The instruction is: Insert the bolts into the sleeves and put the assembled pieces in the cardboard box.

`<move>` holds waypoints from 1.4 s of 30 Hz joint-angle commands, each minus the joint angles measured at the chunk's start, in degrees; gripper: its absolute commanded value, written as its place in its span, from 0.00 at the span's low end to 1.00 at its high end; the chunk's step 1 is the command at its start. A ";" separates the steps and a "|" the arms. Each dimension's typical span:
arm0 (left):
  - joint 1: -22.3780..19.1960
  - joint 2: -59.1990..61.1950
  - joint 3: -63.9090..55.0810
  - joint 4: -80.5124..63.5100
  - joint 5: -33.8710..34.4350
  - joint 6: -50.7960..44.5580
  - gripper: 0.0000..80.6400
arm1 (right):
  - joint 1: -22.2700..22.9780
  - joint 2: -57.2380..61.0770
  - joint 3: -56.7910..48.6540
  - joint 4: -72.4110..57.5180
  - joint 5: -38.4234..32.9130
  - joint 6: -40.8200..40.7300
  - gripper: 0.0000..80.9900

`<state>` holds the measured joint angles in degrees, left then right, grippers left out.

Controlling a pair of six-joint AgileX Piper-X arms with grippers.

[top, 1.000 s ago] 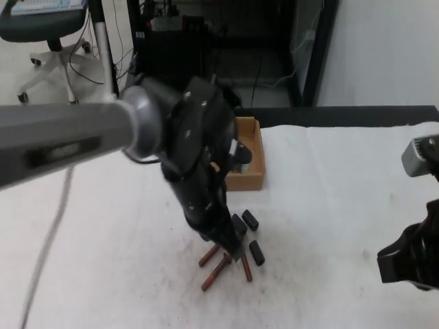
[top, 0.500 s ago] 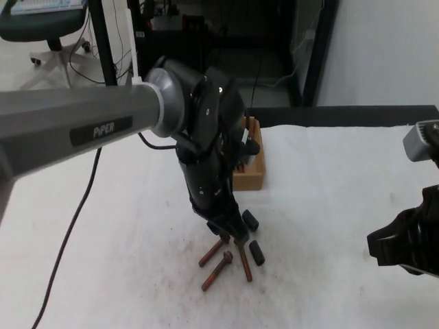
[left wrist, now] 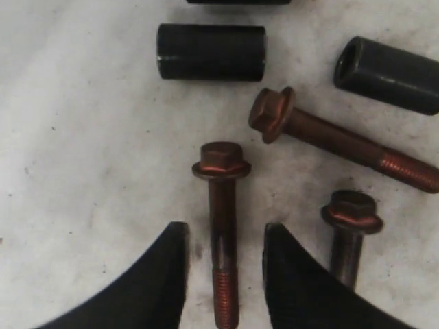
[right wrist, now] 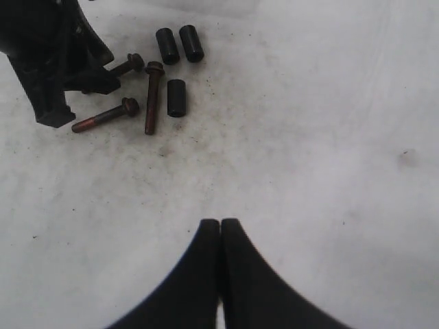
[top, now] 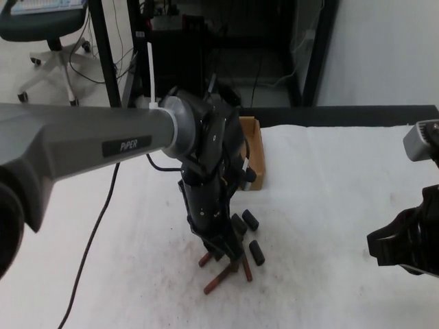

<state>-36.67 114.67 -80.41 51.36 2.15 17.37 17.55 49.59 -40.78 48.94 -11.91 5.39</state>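
Three rusty brown bolts and several black sleeves lie together on the white bench. In the left wrist view my left gripper (left wrist: 224,229) is open and low over them, its two fingers on either side of one bolt's (left wrist: 221,205) shank without closing on it. Two more bolts (left wrist: 336,140) (left wrist: 350,229) lie beside it, and sleeves (left wrist: 210,51) (left wrist: 387,65) lie just beyond. The high view shows the left gripper (top: 225,252) down among the bolts (top: 218,279), with the cardboard box (top: 255,147) behind it. My right gripper (right wrist: 220,226) is shut and empty over bare bench, well apart from the pile.
The right arm (top: 405,243) sits at the bench's right edge in the high view. A sleeve (top: 257,252) lies just right of the left gripper. A black cable (top: 89,240) trails across the left side of the bench. An office chair and dark racks stand behind the bench.
The left arm has slightly adjusted its gripper over the bolts, now straddling one. The right arm has shifted slightly and then stayed still.
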 commanded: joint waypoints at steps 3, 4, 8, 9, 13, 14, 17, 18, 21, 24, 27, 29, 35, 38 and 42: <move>0.39 -0.19 -0.63 -1.04 -1.26 0.60 0.43 | -0.30 -0.55 -0.03 -0.28 -0.87 0.19 0.00; 0.51 -0.04 -0.63 -1.38 -1.26 0.60 0.43 | -0.30 -0.55 -0.03 -0.28 -0.87 0.19 0.00; 1.15 0.36 -0.63 -2.23 -1.26 0.60 0.43 | -0.30 -0.55 -0.03 0.16 -0.85 0.19 0.00; 1.12 0.40 -0.63 -2.36 -1.26 0.60 0.43 | -0.30 -0.55 -0.03 0.30 -0.85 0.19 0.00; 1.12 0.99 -0.63 -2.40 -1.26 0.60 0.43 | -0.30 -0.55 -0.03 0.29 -0.96 0.19 0.00; 1.12 1.16 -0.63 -2.40 -1.26 0.36 0.43 | -0.30 -0.55 -0.03 0.29 -0.96 0.19 0.00; 1.12 1.60 -0.63 -2.60 -1.26 0.19 0.43 | -0.30 -0.55 -0.03 0.29 -0.96 0.19 0.00; 1.12 1.77 -0.63 -2.60 -1.26 0.19 0.43 | -0.30 -0.55 -0.03 0.29 -0.96 0.19 0.00; 1.12 2.23 -0.63 -2.60 -1.26 0.19 0.43 | -0.30 -0.55 -0.03 0.29 -0.96 0.19 0.00; 1.12 2.34 -0.63 -3.12 -1.26 0.19 0.43 | -0.30 -0.55 -0.03 0.29 -0.96 0.19 0.00; 1.12 2.34 -0.86 -3.68 -1.26 0.19 0.43 | -0.30 -0.55 -0.03 0.29 -0.96 0.19 0.00; 1.12 2.34 -0.83 -4.33 -1.26 -0.80 0.43 | -0.30 -0.55 -0.03 0.29 -0.96 0.19 0.00; 1.12 2.34 -0.83 -6.45 -1.26 -1.60 0.43 | -0.30 -0.55 -0.03 0.08 -0.91 0.19 0.00; 1.12 2.34 -0.83 -6.57 -1.26 -1.60 0.43 | -0.30 -0.55 -0.03 0.08 -0.91 0.19 0.00; 1.12 2.34 -0.83 -6.57 -1.26 -1.60 0.43 | -0.30 -0.55 -0.03 0.08 -0.91 0.19 0.00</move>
<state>-35.65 116.50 -80.84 45.26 1.82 16.33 17.55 49.59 -40.70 49.32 -11.91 5.39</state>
